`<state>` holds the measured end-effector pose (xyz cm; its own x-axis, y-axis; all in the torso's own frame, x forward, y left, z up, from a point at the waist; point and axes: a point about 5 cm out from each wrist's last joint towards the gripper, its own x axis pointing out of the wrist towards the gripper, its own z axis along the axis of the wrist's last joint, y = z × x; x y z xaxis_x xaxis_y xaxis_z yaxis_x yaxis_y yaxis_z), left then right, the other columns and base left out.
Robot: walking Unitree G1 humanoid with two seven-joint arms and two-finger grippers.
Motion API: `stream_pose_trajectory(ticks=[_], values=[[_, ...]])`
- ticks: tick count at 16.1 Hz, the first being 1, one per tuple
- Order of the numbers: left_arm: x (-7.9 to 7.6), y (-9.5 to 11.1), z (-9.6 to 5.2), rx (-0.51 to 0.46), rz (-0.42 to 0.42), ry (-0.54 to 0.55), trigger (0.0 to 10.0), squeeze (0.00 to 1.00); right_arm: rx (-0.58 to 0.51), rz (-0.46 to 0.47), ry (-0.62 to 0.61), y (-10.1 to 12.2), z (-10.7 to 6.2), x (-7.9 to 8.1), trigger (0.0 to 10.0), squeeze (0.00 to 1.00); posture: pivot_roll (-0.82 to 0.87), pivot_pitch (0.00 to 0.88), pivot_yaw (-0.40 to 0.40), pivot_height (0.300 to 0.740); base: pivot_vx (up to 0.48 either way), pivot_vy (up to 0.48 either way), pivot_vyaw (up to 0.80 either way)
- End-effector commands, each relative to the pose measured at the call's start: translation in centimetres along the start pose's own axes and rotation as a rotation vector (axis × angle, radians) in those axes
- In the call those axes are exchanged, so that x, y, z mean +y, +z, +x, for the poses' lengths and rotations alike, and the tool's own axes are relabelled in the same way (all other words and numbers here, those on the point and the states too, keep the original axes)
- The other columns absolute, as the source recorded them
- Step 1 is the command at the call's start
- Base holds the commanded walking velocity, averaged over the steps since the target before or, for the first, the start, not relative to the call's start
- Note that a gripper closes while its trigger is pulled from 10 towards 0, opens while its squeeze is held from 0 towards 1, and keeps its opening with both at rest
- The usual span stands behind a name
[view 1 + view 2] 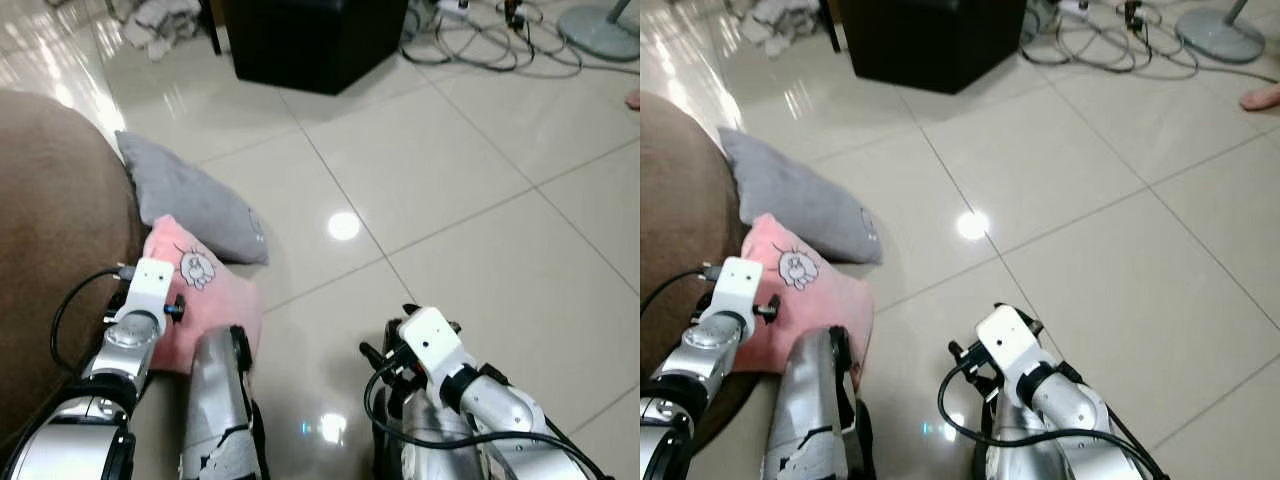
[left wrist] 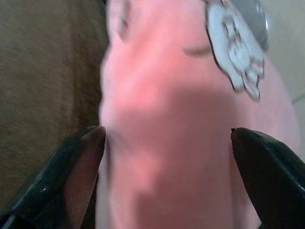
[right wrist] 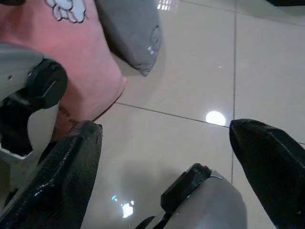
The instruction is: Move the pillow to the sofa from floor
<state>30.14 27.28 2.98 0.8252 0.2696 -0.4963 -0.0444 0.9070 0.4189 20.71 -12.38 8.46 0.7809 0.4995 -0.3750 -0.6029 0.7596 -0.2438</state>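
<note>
Jaws: left gripper (image 2: 167, 143) spread wide, one black finger on each side of the pink pillow, not visibly pressing it; right gripper (image 3: 167, 143) spread wide over bare tile, holding nothing.
Floor (image 1: 470, 180): glossy cream tiles filling most of the head views.
Sofa (image 1: 50, 220): brown, along the left edge.
Black cabinet (image 1: 315, 40): top centre.
Grey pillow (image 1: 190, 200): on the floor, centre left, against the sofa.
Pink pillow (image 1: 205, 300): lower left, on the floor, leaning against the sofa, touching the grey pillow; white cartoon patch on its face.
Cables (image 1: 480, 35): tangled, upper right.
</note>
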Motion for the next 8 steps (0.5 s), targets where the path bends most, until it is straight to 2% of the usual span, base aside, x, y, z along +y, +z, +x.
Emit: stream_pose_trajectory(ticks=[1,2,3,4,6,8], values=[[0.3,-0.8,-0.1,0.027,0.039,0.012,10.0,1.00,-0.001,-0.008,0.024,0.2,-0.2,0.3,10.0,0.00,-0.05,0.314,-0.002,0.516,0.000,0.000,0.00],[0.4,-1.0,-0.1,0.030,0.070,0.025,10.0,0.36,-0.013,-0.002,0.035,0.4,-0.2,0.5,10.0,0.00,-0.06,0.325,-0.003,0.516,0.000,0.000,0.00],[0.5,-1.2,-0.1,0.039,0.088,0.029,10.0,0.00,-0.025,0.005,0.051,0.6,-0.4,0.8,10.0,0.00,-0.06,0.329,-0.003,0.516,0.000,0.000,0.00],[0.4,-1.4,-0.2,0.047,0.094,0.028,10.0,0.00,-0.032,0.009,0.065,0.7,-0.5,1.0,10.0,0.00,-0.06,0.332,-0.001,0.516,0.000,0.000,0.00],[0.7,-1.7,-0.2,0.054,0.164,0.055,10.0,0.00,-0.084,-0.008,0.125,1.5,-1.3,2.0,10.0,0.00,-0.07,0.333,0.004,0.516,0.000,0.000,0.00],[1.2,-1.2,-0.2,0.029,0.193,0.109,8.9,0.00,-0.104,-0.008,0.127,1.9,-1.6,2.1,10.0,0.00,-0.07,0.335,0.010,0.516,0.000,0.000,0.00]])
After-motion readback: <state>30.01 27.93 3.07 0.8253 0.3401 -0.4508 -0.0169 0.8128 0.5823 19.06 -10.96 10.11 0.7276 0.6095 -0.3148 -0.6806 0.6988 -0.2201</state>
